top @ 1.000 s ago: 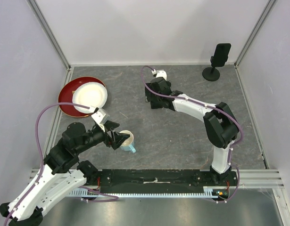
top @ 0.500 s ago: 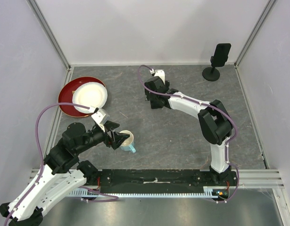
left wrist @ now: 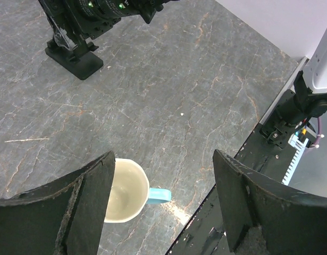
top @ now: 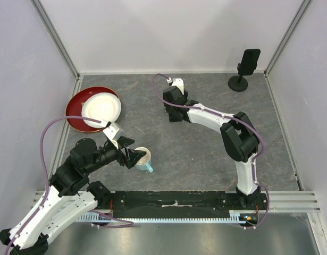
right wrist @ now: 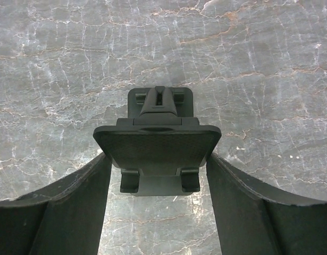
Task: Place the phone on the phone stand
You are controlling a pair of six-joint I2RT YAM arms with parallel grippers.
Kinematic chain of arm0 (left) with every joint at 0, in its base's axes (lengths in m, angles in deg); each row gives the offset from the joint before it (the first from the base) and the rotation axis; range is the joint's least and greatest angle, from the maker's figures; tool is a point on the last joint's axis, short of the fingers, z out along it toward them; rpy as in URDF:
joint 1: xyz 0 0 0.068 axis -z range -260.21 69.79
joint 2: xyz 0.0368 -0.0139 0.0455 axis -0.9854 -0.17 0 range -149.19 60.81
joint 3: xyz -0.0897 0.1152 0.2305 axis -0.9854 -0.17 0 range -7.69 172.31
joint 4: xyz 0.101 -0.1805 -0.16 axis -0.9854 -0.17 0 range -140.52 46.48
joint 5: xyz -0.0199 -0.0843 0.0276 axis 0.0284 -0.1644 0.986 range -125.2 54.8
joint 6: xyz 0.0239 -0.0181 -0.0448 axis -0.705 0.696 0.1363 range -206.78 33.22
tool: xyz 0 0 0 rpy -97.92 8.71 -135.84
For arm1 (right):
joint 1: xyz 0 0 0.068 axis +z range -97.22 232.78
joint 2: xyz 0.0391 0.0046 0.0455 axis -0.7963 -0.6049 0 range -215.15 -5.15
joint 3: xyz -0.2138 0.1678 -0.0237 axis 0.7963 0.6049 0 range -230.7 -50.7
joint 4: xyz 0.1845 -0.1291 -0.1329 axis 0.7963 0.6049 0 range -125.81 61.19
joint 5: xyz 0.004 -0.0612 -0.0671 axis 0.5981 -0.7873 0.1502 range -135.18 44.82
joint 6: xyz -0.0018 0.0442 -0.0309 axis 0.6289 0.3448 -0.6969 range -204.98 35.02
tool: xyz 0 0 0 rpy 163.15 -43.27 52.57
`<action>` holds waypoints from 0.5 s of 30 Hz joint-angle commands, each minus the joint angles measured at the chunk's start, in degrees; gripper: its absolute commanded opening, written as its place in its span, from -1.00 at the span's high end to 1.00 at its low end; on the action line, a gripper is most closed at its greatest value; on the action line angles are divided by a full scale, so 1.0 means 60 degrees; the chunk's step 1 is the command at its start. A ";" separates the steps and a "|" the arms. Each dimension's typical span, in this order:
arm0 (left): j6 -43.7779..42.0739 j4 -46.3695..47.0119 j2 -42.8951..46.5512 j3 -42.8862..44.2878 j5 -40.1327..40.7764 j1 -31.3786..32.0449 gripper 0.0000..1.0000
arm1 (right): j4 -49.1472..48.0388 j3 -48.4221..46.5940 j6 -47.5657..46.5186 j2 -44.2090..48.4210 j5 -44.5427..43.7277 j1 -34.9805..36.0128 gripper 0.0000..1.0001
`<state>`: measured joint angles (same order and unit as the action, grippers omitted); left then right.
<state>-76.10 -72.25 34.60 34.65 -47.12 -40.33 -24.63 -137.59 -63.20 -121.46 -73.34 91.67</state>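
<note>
- Phone [top: 251, 59] stands upright on a round-footed post [top: 239, 82], well away from the stand [right wrist: 157, 139], off to its back right; long axis vertical.
- Right gripper [right wrist: 157, 156] straddles the stand, fingers apparently pinching its plate.
- Left gripper [left wrist: 163, 156] gapes empty over a mug [left wrist: 123, 190], front-left of the stand; right arm's nearer the phone.
- No readable writing.
</note>
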 commanded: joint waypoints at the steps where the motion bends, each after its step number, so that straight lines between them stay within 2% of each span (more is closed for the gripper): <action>1: 0.0227 0.0159 -0.0054 -0.0027 0.0098 0.0019 -0.60 | -0.0354 -0.0445 -0.0654 -0.0156 -0.1236 -0.0095 0.25; 3: 0.0213 0.0189 -0.0113 -0.0012 0.0025 0.0019 -0.60 | -0.0529 -0.0445 -0.1006 -0.0156 -0.1254 -0.0241 0.38; 7: 0.0213 0.0203 -0.0069 -0.0027 0.0024 0.0019 -0.60 | -0.0589 -0.0796 -0.1651 -0.0346 -0.0305 -0.1339 0.83; 10: 0.0213 0.0189 0.0004 -0.0041 0.0054 0.0019 -0.60 | -0.0778 -0.0957 -0.1958 -0.0448 0.0326 -0.2247 0.92; 15: 0.0198 0.0218 -0.0025 -0.0041 0.0024 0.0019 -0.60 | -0.1160 -0.1657 -0.2428 -0.1048 0.1279 -0.3549 0.94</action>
<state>-76.10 -72.18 34.35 34.57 -47.19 -40.33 -27.51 -141.98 -73.65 -125.06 -69.50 75.39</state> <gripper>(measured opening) 0.801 0.739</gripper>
